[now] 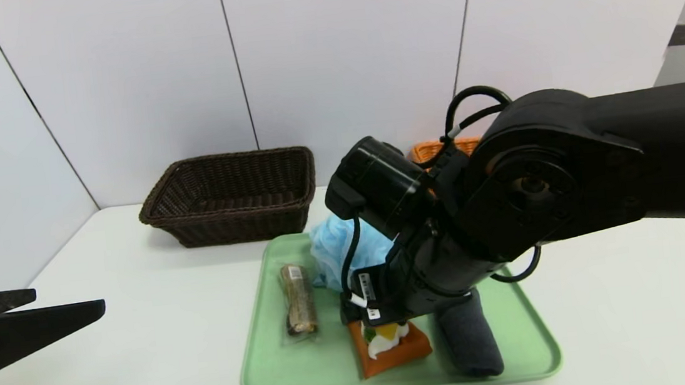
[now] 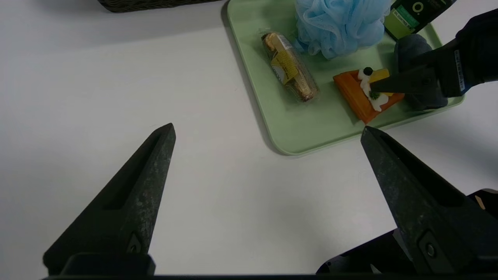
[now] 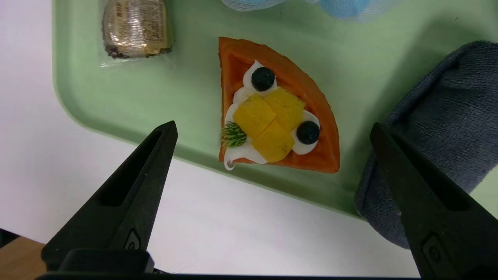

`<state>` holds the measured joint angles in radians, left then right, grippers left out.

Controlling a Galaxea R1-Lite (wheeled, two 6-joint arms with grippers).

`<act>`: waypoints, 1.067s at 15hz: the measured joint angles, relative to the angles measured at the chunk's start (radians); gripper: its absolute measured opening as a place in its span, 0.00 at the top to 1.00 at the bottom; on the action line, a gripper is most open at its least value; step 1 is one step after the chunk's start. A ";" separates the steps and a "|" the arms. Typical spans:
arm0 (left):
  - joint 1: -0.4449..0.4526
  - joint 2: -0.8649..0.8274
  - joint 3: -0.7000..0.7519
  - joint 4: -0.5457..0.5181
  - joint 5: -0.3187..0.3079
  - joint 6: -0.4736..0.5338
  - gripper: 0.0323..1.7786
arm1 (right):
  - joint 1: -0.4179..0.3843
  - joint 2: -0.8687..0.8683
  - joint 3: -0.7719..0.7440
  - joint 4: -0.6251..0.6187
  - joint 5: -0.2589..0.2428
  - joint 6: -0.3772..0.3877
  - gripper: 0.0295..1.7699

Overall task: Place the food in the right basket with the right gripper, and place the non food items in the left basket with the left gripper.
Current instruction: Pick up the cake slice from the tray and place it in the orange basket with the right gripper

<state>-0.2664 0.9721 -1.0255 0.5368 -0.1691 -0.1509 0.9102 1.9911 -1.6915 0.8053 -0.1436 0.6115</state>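
Note:
On the green tray (image 1: 284, 368) lie an orange waffle (image 1: 392, 348) with cream, yellow fruit and dark berries, a wrapped brownish bar (image 1: 298, 298), a light-blue bath puff (image 1: 338, 249) and a dark grey rolled towel (image 1: 466, 338). A dark green bottle (image 2: 408, 17) shows at the tray's far side. My right gripper (image 3: 273, 125) hangs open just above the waffle (image 3: 272, 116), holding nothing. My left gripper (image 1: 69, 302) is open and empty over bare table, left of the tray. The dark brown left basket (image 1: 229, 194) stands behind the tray. Only a sliver of the orange right basket (image 1: 432, 149) shows behind my right arm.
The white table (image 1: 143, 337) ends at a white panelled wall just behind the baskets. My right arm (image 1: 537, 192) reaches in from the right and hides the tray's back right part. The towel (image 3: 447, 128) lies close beside one right finger.

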 joint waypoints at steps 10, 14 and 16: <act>-0.002 -0.023 -0.001 0.022 0.000 0.000 0.05 | 0.006 0.107 0.006 0.010 -0.002 0.029 0.03; -0.004 -0.031 0.000 0.026 0.000 0.001 0.05 | 0.011 0.122 0.006 0.026 -0.008 0.028 0.03; -0.008 -0.033 -0.002 0.026 0.000 0.002 0.05 | 0.014 0.126 0.005 0.033 -0.023 0.027 0.03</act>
<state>-0.2747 0.9396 -1.0279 0.5632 -0.1694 -0.1491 0.9245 2.1168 -1.6866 0.8379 -0.1668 0.6387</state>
